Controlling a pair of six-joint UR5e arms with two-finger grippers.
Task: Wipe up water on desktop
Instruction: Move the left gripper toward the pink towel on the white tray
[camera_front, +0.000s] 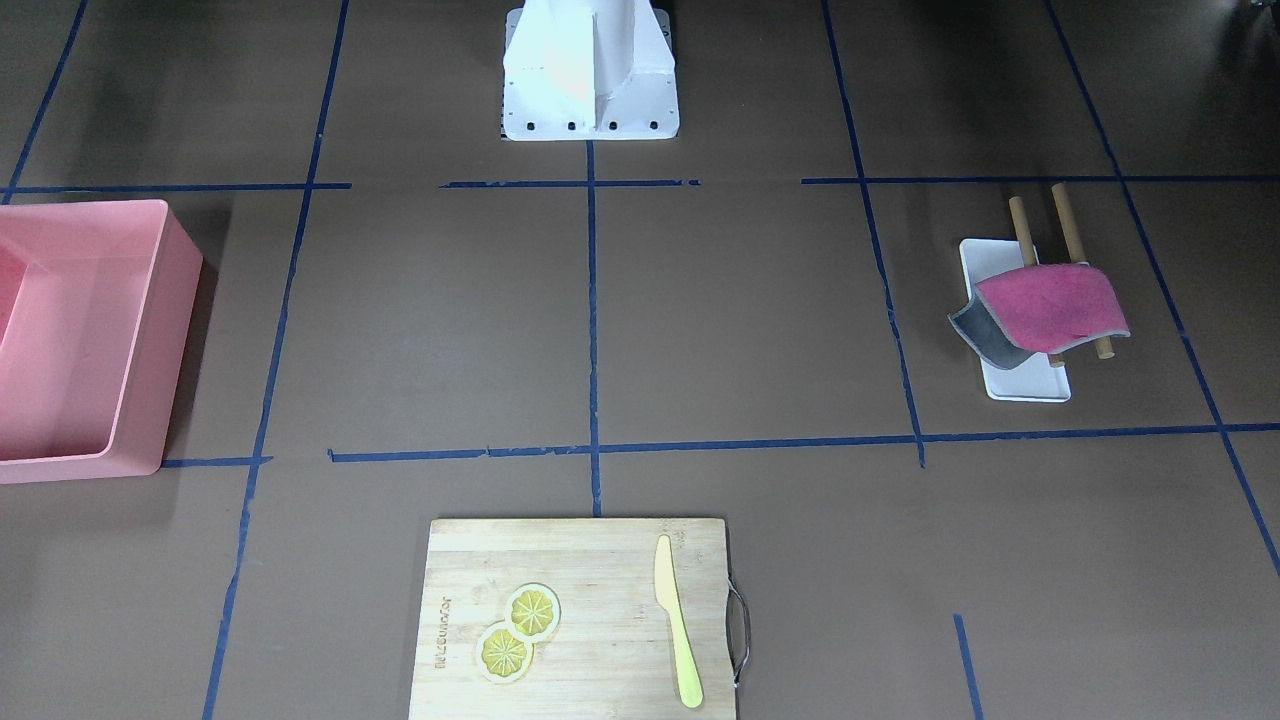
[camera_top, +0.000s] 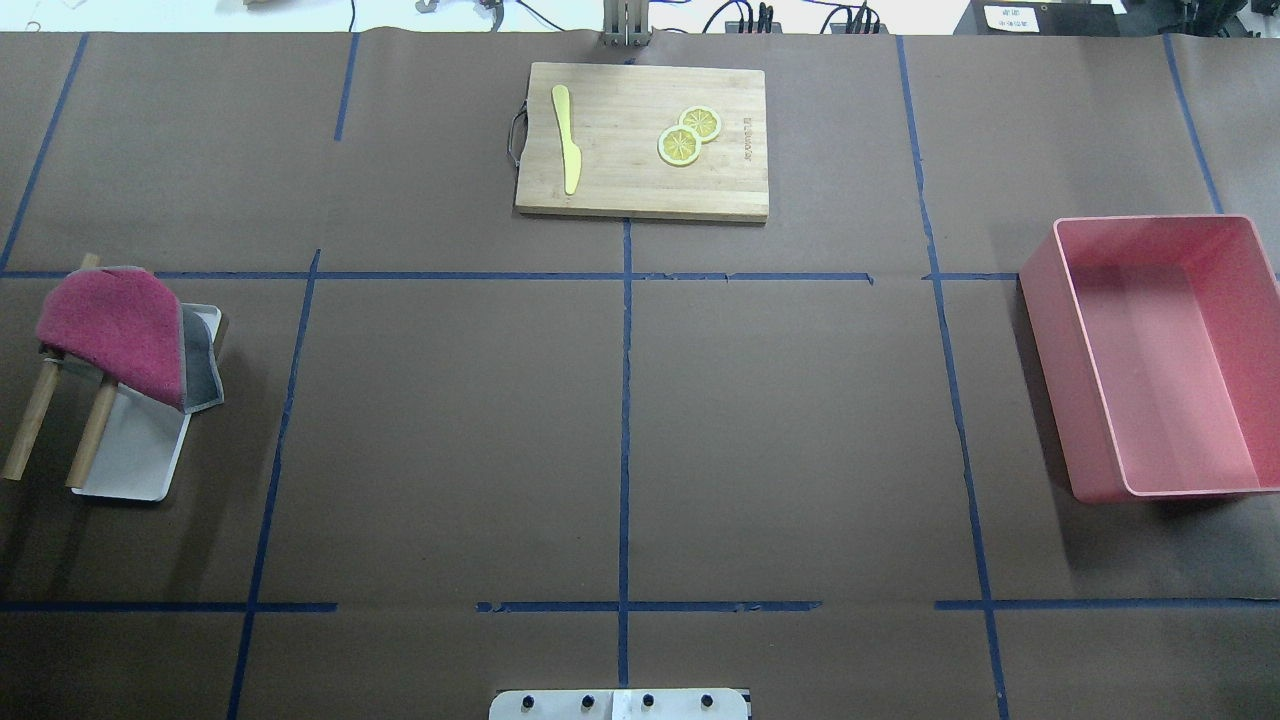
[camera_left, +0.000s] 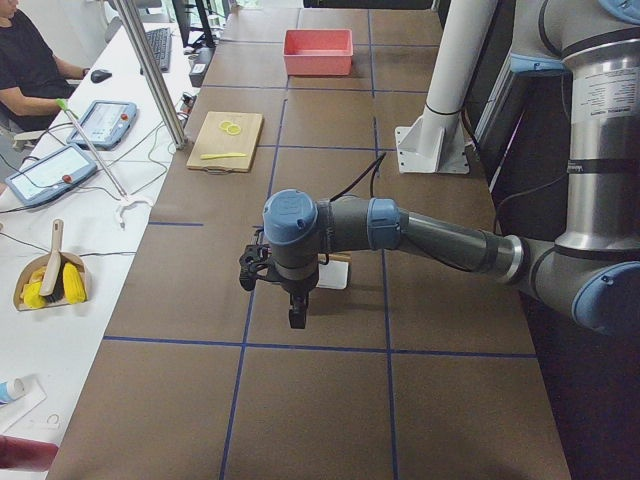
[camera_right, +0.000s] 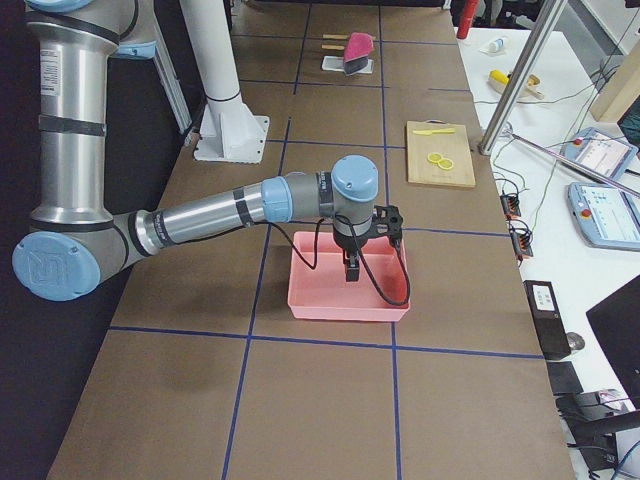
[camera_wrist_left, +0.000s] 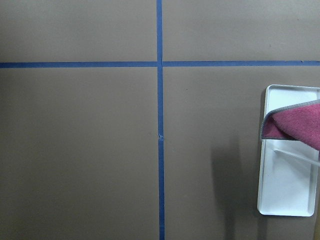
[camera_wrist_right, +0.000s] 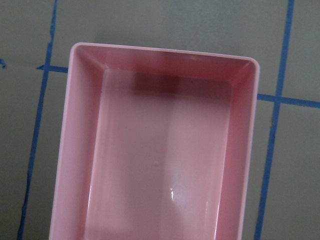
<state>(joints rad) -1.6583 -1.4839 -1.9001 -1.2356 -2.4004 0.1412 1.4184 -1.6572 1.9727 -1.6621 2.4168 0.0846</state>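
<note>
The flat matte brown table (camera_top: 450, 430) fills the overhead and front-facing views. Its surface is evenly dull and thin blue tape lines (camera_top: 625, 400), frayed and broken in places, mark it into big rectangles.

Well to the left of the light bamboo cutting board (camera_top: 620, 180), a crimson cloth (camera_top: 115, 330) with a grey underside drapes over a wooden two-dowel rack (camera_top: 90, 440) on a white rectangular tray (camera_top: 135, 455). The board itself carries a yellow plastic knife (camera_top: 568, 150) and two lemon slices (camera_top: 680, 147). Well to its right stands a pink rectangular plastic bin (camera_top: 1070, 380).

Only the side views show the arms. The left pincer (camera_left: 297, 315) hangs above the table near the tray, and the right pincer (camera_right: 352, 272) hangs over the bin. I cannot tell how wide either one stands.

The left wrist view shows the tray's end and a corner of the cloth, and the right wrist view looks straight down onto the bin's glossy floor.

Beyond the board's edge of the table runs a white bench with tablets (camera_left: 45, 172), where a person in black (camera_left: 25, 65) sits.
</note>
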